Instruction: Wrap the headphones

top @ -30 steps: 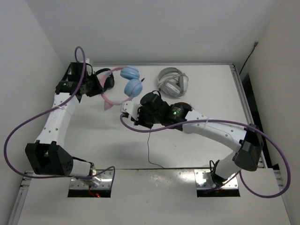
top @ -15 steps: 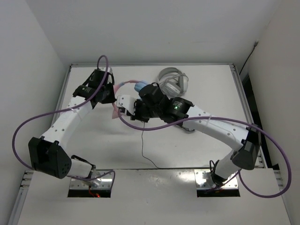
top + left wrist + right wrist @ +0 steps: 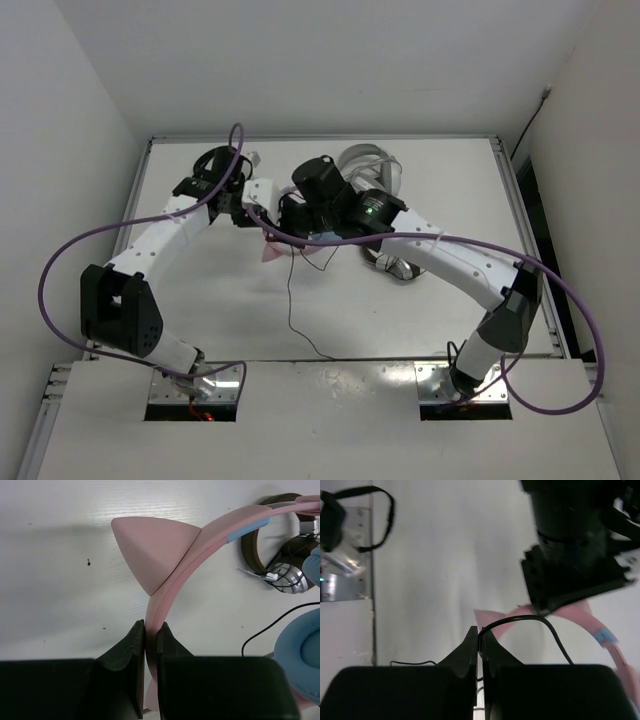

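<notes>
The headphones are held up between both arms at the table's middle back. In the top view a pink ear tip [image 3: 272,250], a bit of the pink headband and part of a light-blue ear cup show under the arms. My left gripper [image 3: 150,627] is shut on the pink headband [image 3: 200,545], just below its pink cat ear [image 3: 152,550]. A light-blue ear cup [image 3: 300,652] is at the right edge. My right gripper [image 3: 479,632] is shut on the thin black cable [image 3: 520,620], which loops up to the headband [image 3: 570,615]. The cable [image 3: 290,310] hangs down toward the front edge. The grippers are close together: the left gripper [image 3: 243,213] and the right gripper [image 3: 270,222].
A brown and silver pair of headphones [image 3: 280,570] lies on the table under my right arm. A grey pair [image 3: 372,165] sits at the back. White walls close in the table on the left, back and right. A metal mount plate [image 3: 345,560] is at the front edge.
My left arm carried the headphones from the back left toward the middle. My right gripper moved back and left with the cable, and now sits over the headphones.
</notes>
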You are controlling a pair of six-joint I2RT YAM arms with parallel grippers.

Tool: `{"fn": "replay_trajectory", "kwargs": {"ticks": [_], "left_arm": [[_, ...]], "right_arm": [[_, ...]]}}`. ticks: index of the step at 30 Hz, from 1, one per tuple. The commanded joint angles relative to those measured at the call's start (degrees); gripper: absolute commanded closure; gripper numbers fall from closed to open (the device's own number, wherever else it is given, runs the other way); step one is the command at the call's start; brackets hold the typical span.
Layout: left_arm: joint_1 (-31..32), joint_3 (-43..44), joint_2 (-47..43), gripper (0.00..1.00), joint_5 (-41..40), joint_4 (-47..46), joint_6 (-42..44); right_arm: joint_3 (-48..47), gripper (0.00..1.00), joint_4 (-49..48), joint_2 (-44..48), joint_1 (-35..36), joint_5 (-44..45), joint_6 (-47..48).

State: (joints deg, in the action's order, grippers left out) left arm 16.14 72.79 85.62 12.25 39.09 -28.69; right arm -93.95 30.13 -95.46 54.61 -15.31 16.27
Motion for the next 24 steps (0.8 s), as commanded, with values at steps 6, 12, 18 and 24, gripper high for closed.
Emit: {"fn": "replay_trajectory", "kwargs": {"ticks": [6, 12, 18, 24], "left_arm": [[-3.13, 1.56, 0.60, 1.00, 12.27, -5.60, -2.69], [-3.13, 0.07, -2.12, 1.00, 12.09, -5.60, 2.31], [-3.13, -2.56, -5.02, 1.00, 10.59, -2.53, 14.17], [0.29, -5.03, -6.25, 1.00, 9.11, -0.34, 21.82]], "right_arm": [[-3.69, 1.00, 3.35, -0.08, 6.38, -10.17, -2.91], [-6.23, 1.00, 10.45, 0.71, 2.35, -15.26, 2.69], [-7.64, 1.00, 18.19, 3.70, -3.28, -16.15, 11.47], [-8.79, 1.00, 24.27, 4.23, -5.30, -15.54, 18.44]]}}
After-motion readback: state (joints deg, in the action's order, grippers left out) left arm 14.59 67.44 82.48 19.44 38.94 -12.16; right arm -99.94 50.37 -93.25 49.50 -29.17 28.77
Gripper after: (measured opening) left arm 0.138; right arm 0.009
